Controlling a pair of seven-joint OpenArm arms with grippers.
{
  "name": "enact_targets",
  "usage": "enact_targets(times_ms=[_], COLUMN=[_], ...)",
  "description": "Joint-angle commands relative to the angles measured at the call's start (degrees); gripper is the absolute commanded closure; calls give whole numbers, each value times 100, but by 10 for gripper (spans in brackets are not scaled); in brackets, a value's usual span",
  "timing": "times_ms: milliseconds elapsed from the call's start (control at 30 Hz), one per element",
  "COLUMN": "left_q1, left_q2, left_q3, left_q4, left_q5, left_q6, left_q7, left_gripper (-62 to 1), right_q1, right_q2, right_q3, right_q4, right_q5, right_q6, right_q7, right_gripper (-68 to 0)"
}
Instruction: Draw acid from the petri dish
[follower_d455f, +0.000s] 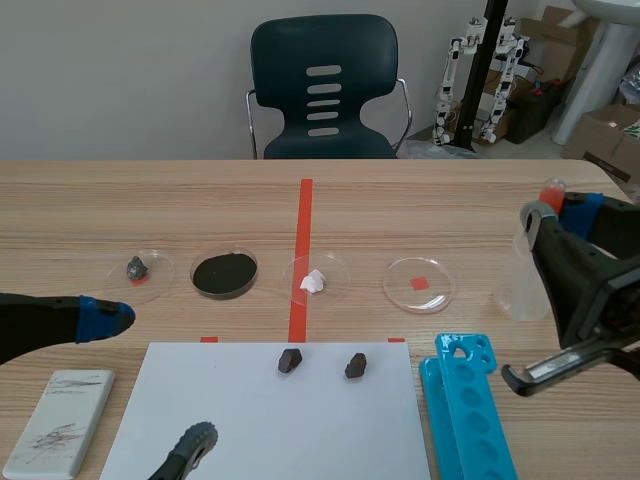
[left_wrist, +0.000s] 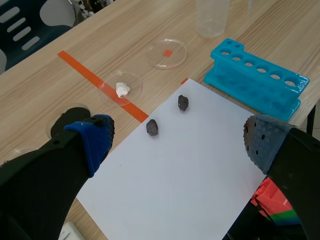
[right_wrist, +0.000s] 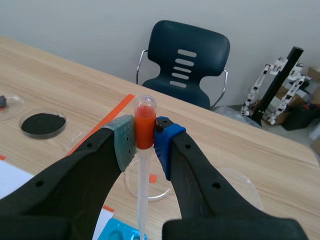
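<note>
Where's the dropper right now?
The dropper is at the scene view's far right, its orange bulb pinched in the right gripper, next to the clear plastic cup.

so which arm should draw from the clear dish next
Right. The right gripper is shut on the dropper and sits nearest the clear petri dish; the left gripper is open, empty and farther off.

four petri dishes (follower_d455f: 157, 270) (follower_d455f: 256, 272) (follower_d455f: 335, 272) (follower_d455f: 405, 290), three dark stones (follower_d455f: 290, 360) (follower_d455f: 355, 366), one sheet (follower_d455f: 260, 420), one rack (follower_d455f: 470, 410), one pipette (right_wrist: 143, 185).
</note>
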Motion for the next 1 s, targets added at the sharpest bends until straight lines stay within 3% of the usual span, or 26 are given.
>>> enact_targets(times_ms=[0, 233, 367, 533, 733, 833, 967], left_q1=[15, 15, 15, 15, 15, 15, 15], left_q2=[13, 13, 13, 13, 13, 13, 13], left_q3=[-9, -9, -9, -9, -9, -9, -9], left_q4=[17, 17, 17, 17, 17, 17, 17], left_q5=[-79, -79, -79, -79, -79, -79, -79], left_q6=[13, 13, 13, 13, 13, 13, 13], left_q7=[-83, -83, -81, -81, -81, -81, -81], left_gripper=[-542, -542, -542, -542, -542, -542, -542], right_q1=[382, 1762, 2514, 3348, 4159, 4465, 4717], right_q2=[-15, -17, -24, -195, -376, -501, -761], right_q3=[20, 11, 4, -68, -498, -662, -748], right_q4=[68, -503, -1287, -2258, -3180, -3569, -3932], right_q5=[63, 304, 612, 616, 597, 573, 321], right_q6=[-17, -7, 345, 894, 997, 1257, 1252], right_q7=[-74, -341, -144, -81, 70, 151, 177], right_gripper=[-96, -96, -96, -96, -96, -96, -96])
